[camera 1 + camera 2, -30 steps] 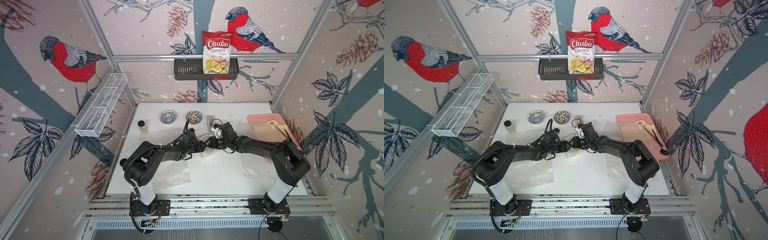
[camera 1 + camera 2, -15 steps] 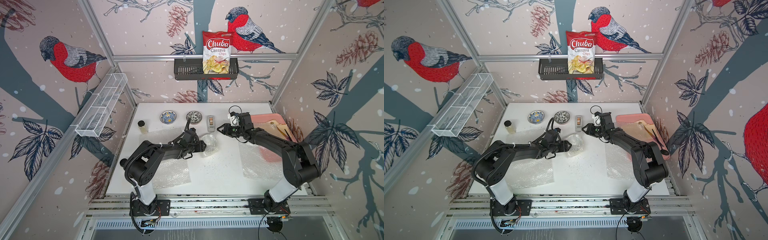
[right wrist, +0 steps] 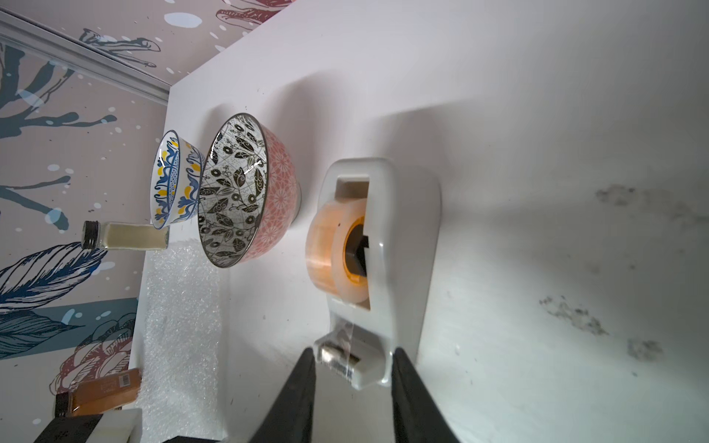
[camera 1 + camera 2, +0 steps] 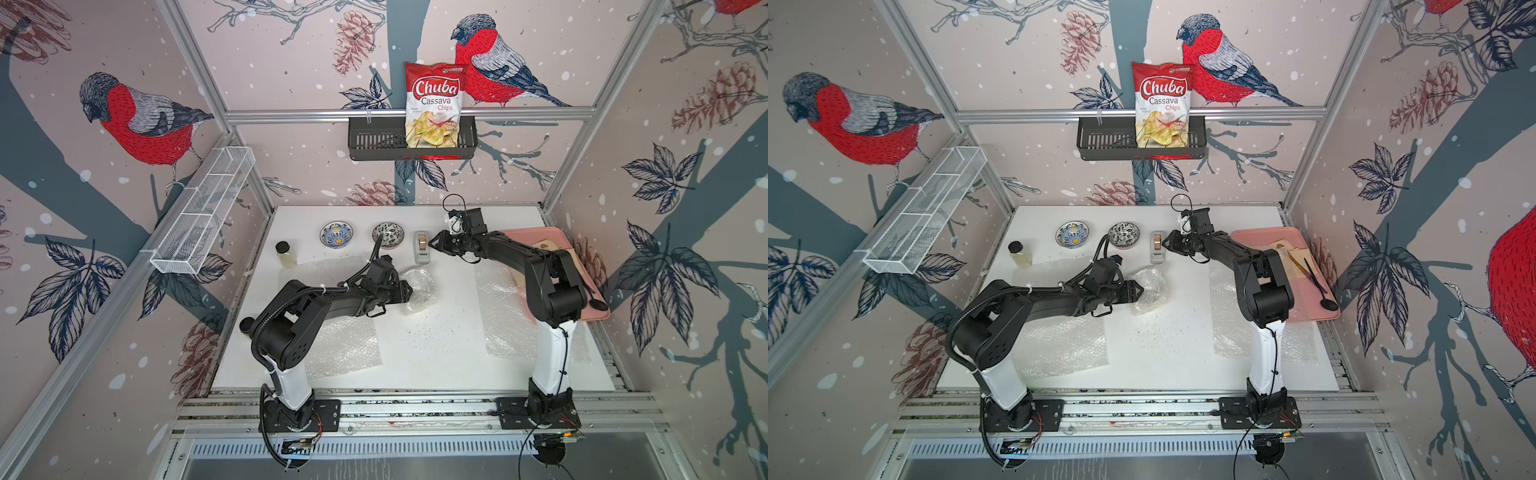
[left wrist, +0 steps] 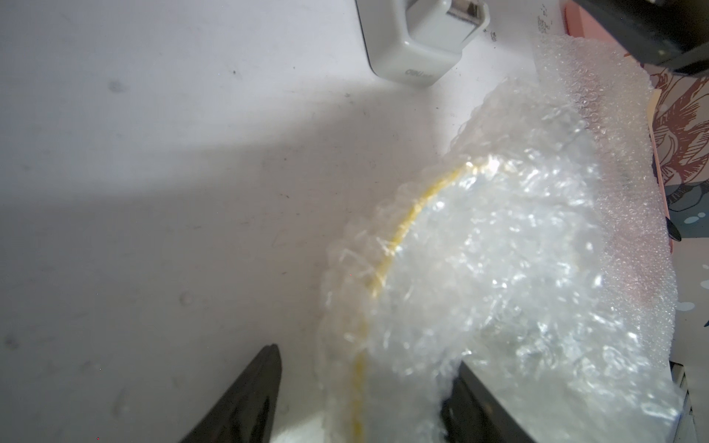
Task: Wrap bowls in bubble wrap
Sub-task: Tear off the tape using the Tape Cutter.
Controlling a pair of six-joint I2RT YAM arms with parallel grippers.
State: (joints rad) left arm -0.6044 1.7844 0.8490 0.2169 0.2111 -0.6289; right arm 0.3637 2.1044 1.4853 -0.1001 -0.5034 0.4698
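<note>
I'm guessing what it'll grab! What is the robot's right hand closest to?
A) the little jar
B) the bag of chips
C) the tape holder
C: the right hand is just to the right of the tape holder, its fingers not yet around it.

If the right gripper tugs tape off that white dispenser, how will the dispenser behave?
The tape dispenser looks like small hollow plastic, so probably light. It stands free on the smooth white table, nothing bracing it, so a pull may well drag or tip it toward the right gripper. Its hard glossy shell likely slips in a loose pinch.
</note>
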